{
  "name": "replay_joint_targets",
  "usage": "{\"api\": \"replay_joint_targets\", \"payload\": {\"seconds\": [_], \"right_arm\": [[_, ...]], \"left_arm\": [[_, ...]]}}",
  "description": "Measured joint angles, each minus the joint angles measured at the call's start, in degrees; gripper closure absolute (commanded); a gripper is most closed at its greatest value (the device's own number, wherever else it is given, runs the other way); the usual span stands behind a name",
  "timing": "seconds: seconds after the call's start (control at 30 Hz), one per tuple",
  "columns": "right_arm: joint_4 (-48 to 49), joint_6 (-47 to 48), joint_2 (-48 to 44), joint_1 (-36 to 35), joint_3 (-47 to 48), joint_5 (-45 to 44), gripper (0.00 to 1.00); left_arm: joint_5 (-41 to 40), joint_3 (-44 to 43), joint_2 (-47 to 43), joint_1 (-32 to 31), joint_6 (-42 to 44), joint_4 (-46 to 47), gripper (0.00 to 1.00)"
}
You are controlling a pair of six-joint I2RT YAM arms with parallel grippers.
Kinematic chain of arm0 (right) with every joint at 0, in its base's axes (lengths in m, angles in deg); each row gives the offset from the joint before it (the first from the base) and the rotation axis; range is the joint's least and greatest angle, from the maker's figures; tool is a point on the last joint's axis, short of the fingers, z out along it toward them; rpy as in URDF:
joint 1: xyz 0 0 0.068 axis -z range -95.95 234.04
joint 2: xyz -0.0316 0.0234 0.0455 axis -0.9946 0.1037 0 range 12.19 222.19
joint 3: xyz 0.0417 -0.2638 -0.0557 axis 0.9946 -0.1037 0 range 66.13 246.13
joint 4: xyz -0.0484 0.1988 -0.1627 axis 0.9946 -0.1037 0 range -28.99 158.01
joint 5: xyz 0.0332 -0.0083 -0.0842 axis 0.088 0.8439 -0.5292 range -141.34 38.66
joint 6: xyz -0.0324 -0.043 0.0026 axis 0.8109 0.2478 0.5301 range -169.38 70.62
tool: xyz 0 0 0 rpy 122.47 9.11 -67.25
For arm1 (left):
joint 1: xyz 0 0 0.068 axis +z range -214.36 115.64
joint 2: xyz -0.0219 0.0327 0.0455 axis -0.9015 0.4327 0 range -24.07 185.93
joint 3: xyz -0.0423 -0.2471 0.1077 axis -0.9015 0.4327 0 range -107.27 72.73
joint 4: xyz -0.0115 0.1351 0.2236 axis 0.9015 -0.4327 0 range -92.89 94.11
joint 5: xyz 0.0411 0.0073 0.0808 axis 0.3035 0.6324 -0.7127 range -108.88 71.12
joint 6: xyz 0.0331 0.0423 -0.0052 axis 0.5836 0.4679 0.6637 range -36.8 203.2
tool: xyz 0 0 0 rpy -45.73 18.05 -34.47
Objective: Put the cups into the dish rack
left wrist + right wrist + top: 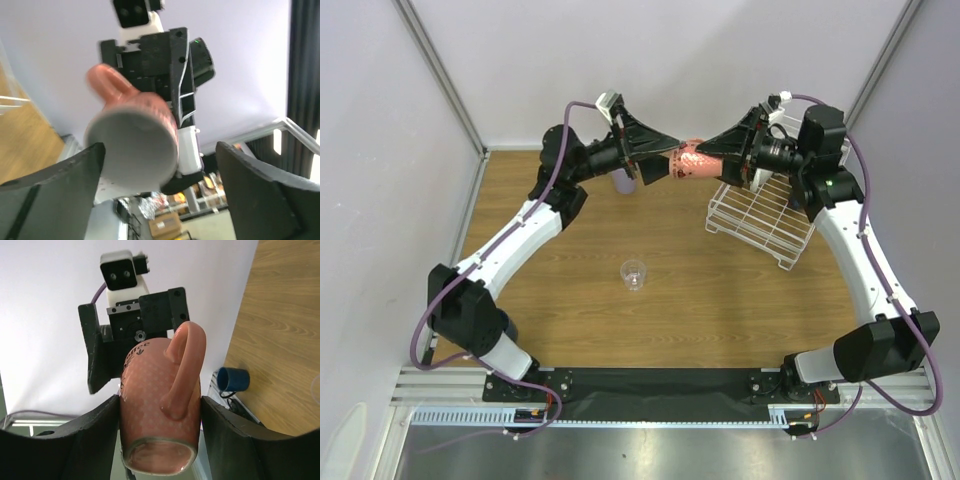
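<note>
Mid-air handover over the far side of the wooden table (720, 300): the right gripper (160, 437) clamps a pink speckled mug (150, 400) by its sides, handle facing the wrist camera. The left gripper (160, 150) meets it head-on, fingers spread wide about the mug's open mouth and pinching nothing. The white wire dish rack (760, 215) sits just beneath the right arm, with cups partly visible in it. A clear glass (634, 274) and a lavender tumbler (623, 182) stand on the table. The pass appears all but complete. The next move likely calls for the left arm to back clear and the right to lower the mug into the rack.
</note>
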Motion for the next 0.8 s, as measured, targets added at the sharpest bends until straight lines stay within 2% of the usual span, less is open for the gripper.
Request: {"api": "replay_joint_targets", "payload": {"seconds": [0.1,0.23,0.4,0.63,0.8], "right_arm": [[-2.32,0.87,0.09,0.94,-0.11,-1.51,1.00],[-10.38,5.81,0.72,2.23,1.07,-5.79,1.00],[-28.52,15.15,7.13,4.26,9.60,-21.68,1.00],[-43.04,18.23,16.09,7.85,13.27,-42.07,1.00],[-48.46,18.64,23.98,9.68,19.65,-50.84,1.00]], "left_arm": [[0.04,2.40,-2.43,2.71,2.51,-3.67,0.00],[-0.35,2.60,-6.60,7.72,12.22,-18.27,0.00],[-4.24,-0.11,-11.37,14.38,28.48,-40.30,0.01],[-10.19,2.12,-20.24,16.79,41.38,-55.91,0.00],[-18.36,1.90,-24.61,16.96,50.01,-63.08,0.00]]}}
